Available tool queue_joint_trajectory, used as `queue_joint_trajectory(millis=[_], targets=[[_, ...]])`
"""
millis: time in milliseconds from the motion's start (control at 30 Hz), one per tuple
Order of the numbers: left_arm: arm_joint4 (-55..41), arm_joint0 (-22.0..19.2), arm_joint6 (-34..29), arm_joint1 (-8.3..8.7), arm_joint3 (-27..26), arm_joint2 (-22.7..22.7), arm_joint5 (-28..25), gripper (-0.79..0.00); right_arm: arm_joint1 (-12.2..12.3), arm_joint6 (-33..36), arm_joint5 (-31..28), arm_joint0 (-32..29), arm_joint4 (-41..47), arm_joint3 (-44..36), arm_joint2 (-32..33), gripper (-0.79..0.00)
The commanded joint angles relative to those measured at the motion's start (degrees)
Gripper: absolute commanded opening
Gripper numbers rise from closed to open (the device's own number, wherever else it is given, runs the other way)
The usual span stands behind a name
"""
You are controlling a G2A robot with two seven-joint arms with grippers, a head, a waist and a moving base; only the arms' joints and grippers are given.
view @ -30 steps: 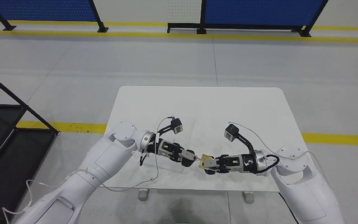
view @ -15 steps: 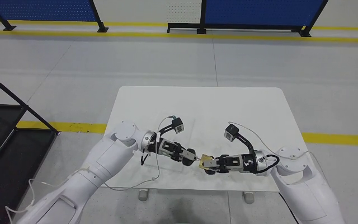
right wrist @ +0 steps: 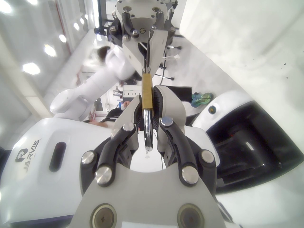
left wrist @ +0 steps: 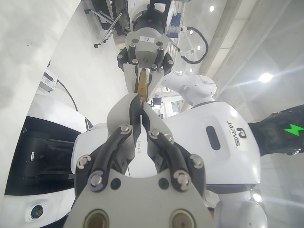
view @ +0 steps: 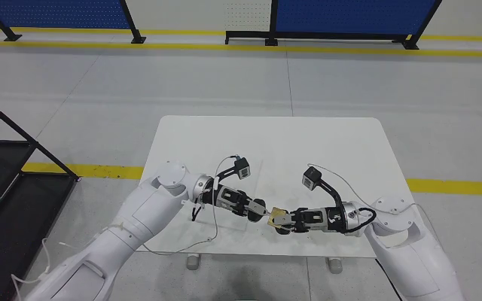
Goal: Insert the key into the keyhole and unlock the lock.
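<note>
My left arm has rolled its wrist slightly and edged towards the right one in the last second. I take that as the key seating or starting to turn. Both meet in the air over the worktop near its front edge, with open surface beyond. The right claw grips the lock. The left claw is pinched tight against the lock's end, and the key is hidden between its pads.

We see a white table at centre. Blue partitions at 12 o'clock, black rack at 9.
</note>
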Motion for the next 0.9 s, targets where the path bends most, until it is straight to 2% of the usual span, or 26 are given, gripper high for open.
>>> queue_joint_trajectory(millis=[0,367,867], targets=[[0.11,-0.08,-0.02,-0.09,0.03,0.05,0.28,-0.785,0.0,0.0,0.0,0.0,0.0,0.0,0.0,-0.785],[1.48,-0.16,0.24,-0.43,-0.23,-0.03,0.56,-0.785,0.0,0.0,0.0,0.0,0.0,0.0,0.0,-0.785],[5.19,2.22,0.81,0.09,-4.18,-2.6,-6.63,-0.785,0.0,0.0,0.0,0.0,0.0,0.0,0.0,-0.785]])
